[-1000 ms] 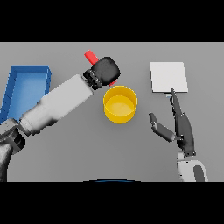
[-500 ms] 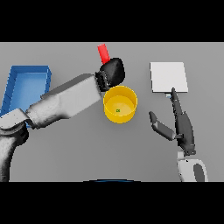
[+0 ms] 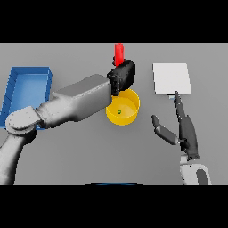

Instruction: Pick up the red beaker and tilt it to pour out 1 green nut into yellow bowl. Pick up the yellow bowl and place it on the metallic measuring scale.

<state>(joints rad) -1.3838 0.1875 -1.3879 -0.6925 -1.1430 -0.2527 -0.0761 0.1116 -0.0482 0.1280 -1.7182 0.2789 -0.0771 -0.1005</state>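
Holding the beaker point(image 3: 119, 54) in my left hand point(image 3: 122, 76), fingers curled round it, above the bowl point(image 3: 130, 108); nut point(image 3: 119, 111) inside. Right hand point(image 3: 183, 131) fingers straight, near scale point(image 3: 172, 78).

Red beaker point(image 3: 119, 54): you see only its upper part, a narrow red shape standing about upright, just beyond the yellow bowl's far rim; its lower part is hidden.
Yellow bowl point(image 3: 129, 109): round, open side up, resting on the grey table near the middle, its left side covered.
Green nut point(image 3: 119, 111): one small green piece lying inside the bowl.
Metallic measuring scale point(image 3: 172, 78): a flat pale square plate, well right of the bowl, nothing on it.
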